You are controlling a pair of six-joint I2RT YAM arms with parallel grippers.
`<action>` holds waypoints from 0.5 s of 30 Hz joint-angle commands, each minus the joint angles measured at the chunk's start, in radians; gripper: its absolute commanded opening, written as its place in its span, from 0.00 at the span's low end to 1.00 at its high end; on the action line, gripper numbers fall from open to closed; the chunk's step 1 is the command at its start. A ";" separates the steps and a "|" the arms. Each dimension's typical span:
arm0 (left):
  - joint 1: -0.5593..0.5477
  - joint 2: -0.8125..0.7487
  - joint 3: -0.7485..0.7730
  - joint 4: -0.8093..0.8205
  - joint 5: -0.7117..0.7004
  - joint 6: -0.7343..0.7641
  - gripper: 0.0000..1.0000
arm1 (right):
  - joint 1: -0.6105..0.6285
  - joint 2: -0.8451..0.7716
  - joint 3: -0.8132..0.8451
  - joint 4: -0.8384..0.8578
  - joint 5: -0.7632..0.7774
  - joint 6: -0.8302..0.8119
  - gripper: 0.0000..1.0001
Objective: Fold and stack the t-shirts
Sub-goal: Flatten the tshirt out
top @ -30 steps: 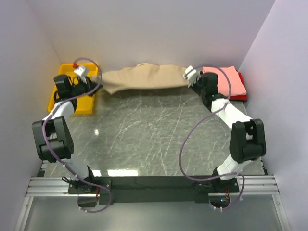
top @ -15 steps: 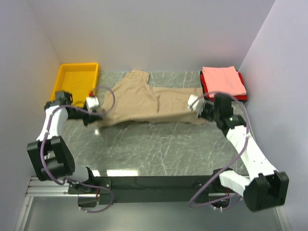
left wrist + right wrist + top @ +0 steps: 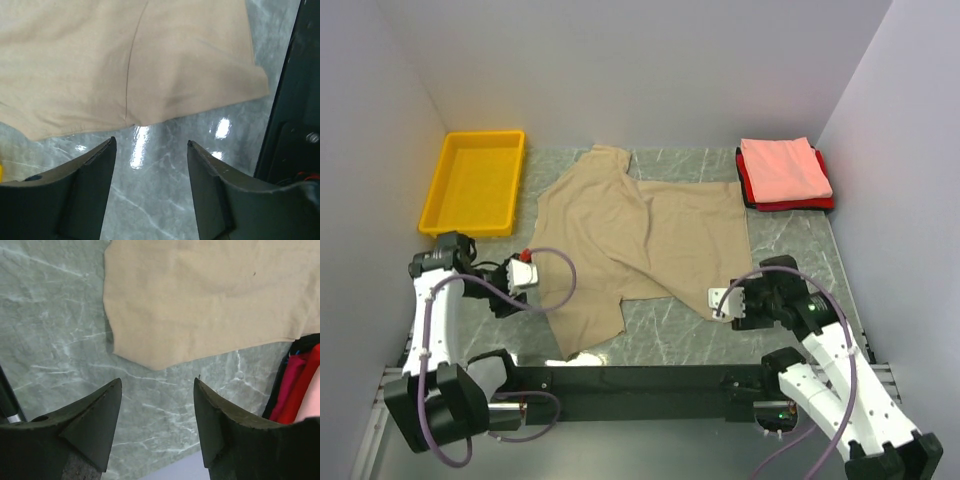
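Observation:
A tan t-shirt (image 3: 630,235) lies spread out on the marble table (image 3: 790,250), with one part reaching toward the near edge. At the back right a folded salmon pink t-shirt (image 3: 783,167) rests on a folded red t-shirt (image 3: 792,204). My left gripper (image 3: 535,297) is open just off the tan shirt's near left edge. In the left wrist view the gripper (image 3: 151,145) holds nothing and the tan cloth (image 3: 125,60) lies ahead of it. My right gripper (image 3: 728,305) is open at the shirt's near right corner. The right wrist view shows this gripper (image 3: 157,382) empty, short of the corner (image 3: 210,300).
A yellow plastic bin (image 3: 475,180) stands at the back left, nothing showing inside it. Plain walls close in the table on the left, back and right. The black rail (image 3: 640,380) holding the arm bases runs along the near edge. The red shirt (image 3: 300,385) shows in the right wrist view.
Both grippers drew the tan t-shirt from the back toward the near edge, then opened and let it go. It now lies flat on the table.

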 commanded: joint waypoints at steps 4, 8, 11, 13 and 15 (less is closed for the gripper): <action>-0.027 0.213 0.141 0.059 0.091 -0.266 0.57 | -0.035 0.347 0.232 0.049 -0.015 0.261 0.60; -0.240 0.256 0.098 0.392 -0.110 -0.628 0.42 | -0.035 0.625 0.384 0.091 -0.017 0.473 0.32; -0.366 0.288 0.046 0.573 -0.243 -0.760 0.42 | -0.041 0.776 0.460 0.086 0.000 0.531 0.24; -0.450 0.345 0.031 0.657 -0.338 -0.827 0.40 | -0.039 0.832 0.449 0.085 0.025 0.525 0.23; -0.507 0.391 0.015 0.696 -0.401 -0.877 0.37 | -0.041 0.869 0.431 0.092 0.079 0.521 0.23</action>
